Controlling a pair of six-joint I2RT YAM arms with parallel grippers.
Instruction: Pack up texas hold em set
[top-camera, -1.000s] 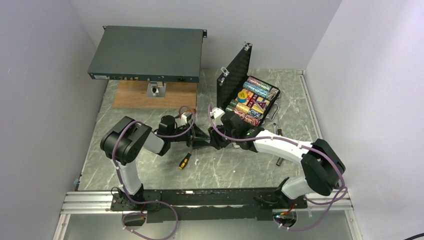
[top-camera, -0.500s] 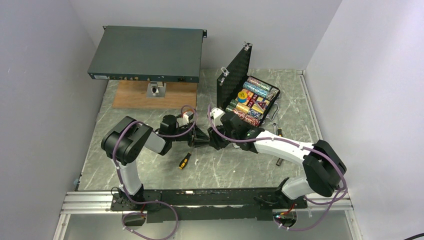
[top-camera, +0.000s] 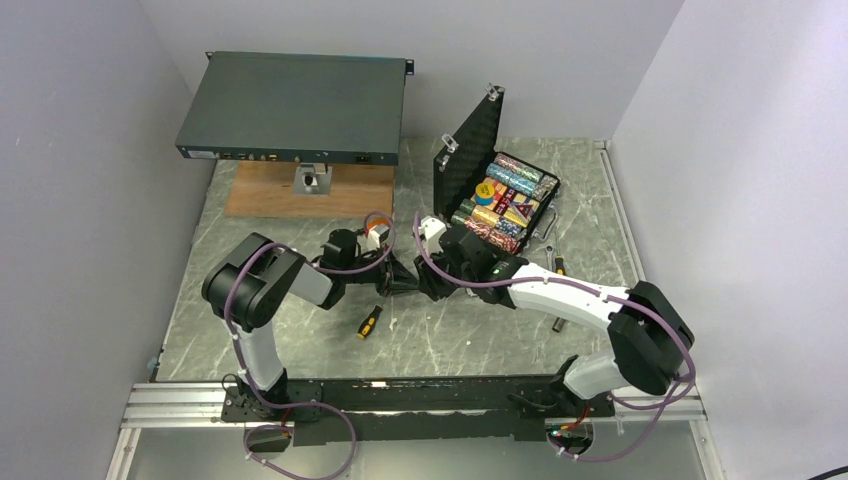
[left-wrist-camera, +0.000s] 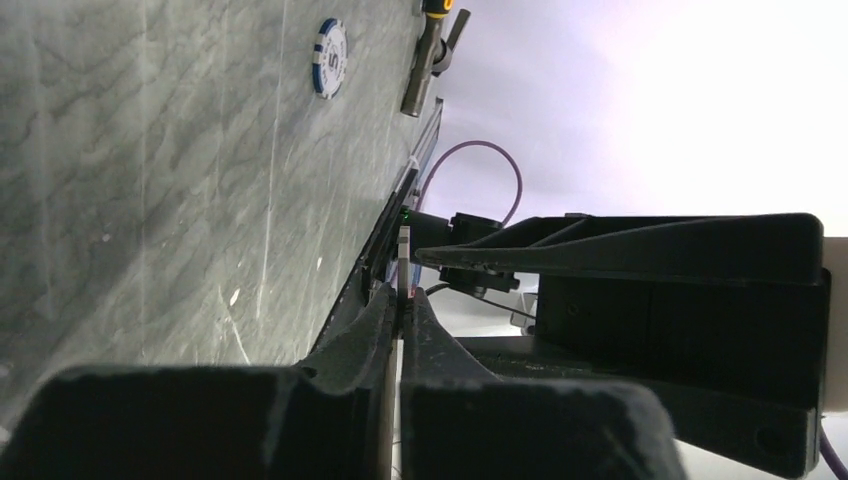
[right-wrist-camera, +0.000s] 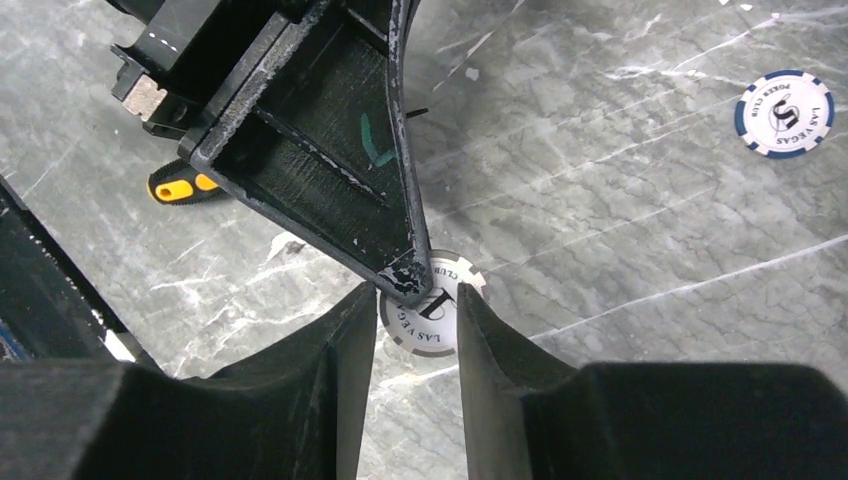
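Mid-handover: chip (right-wrist-camera: 432, 318) pinched by left gripper (left-wrist-camera: 402, 300), right gripper (right-wrist-camera: 415, 305) spread around it; blue chip (right-wrist-camera: 785, 113) loose, case (top-camera: 468, 140) unclosed.

**Op:** The whitish chip (right-wrist-camera: 440, 325): a fingertip (right-wrist-camera: 405, 278) of the left gripper (left-wrist-camera: 402, 298) covers part of its face. I can read only half the lettering.
**Obs:** Left wrist view?
**Op:** Edge-on, a mere sliver, face unreadable. A screwdriver (left-wrist-camera: 424, 62) is cut by the top edge.
**Obs:** Overhead?
**Op:** Chip too small to find. I can't tell whether the right gripper (right-wrist-camera: 415, 305) touches it.
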